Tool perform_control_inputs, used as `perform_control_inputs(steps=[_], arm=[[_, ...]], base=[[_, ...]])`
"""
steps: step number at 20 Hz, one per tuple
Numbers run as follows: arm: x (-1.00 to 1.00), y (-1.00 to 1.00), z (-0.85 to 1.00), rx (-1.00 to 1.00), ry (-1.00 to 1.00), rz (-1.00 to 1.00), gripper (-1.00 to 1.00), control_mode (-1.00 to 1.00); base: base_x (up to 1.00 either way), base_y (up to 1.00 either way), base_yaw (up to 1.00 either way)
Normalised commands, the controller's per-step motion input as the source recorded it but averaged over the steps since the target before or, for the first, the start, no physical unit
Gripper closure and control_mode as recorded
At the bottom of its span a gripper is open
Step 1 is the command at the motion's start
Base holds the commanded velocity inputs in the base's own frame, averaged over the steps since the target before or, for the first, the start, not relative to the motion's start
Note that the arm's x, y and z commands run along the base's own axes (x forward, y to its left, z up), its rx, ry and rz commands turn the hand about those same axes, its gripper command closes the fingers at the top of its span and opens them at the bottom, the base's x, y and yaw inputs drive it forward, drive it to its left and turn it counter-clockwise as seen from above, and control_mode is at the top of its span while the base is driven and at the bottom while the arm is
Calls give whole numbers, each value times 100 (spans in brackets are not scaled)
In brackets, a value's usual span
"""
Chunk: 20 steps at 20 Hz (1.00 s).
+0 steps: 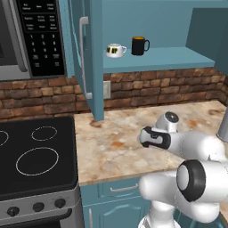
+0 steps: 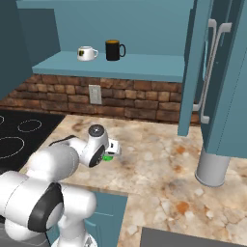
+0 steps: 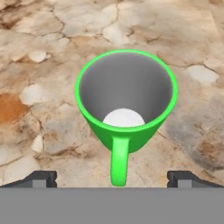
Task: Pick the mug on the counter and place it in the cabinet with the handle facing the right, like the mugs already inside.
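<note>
Jaws stand released directly above the mug, upright on the tabletop; its handle points to 6 o'clock in the hand view, between both fingertips, apparently lined up for grasping.

Mug upright on the counter, apparently directly beneath the hand; two mugs on the cabinet shelf above.

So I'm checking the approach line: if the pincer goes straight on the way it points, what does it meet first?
Probably the green mug: it stands upright on the counter straight ahead of the open pincer, handle nearest, though depth is unclear.
</note>
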Motion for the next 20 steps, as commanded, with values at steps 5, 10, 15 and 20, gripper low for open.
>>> perform_control_inputs(steps=[5,10,15,20], arm=[[11,0,-33,0,-3,0,-100,-100],[16,0,-27,0,-4,0,-100,-100],[19,0,-20,0,-3,0,-100,-100],[18,0,-17,0,-1,0,100,-100]], base=[[0,0,0],[0,0,0],[0,0,0],[0,0,0]])
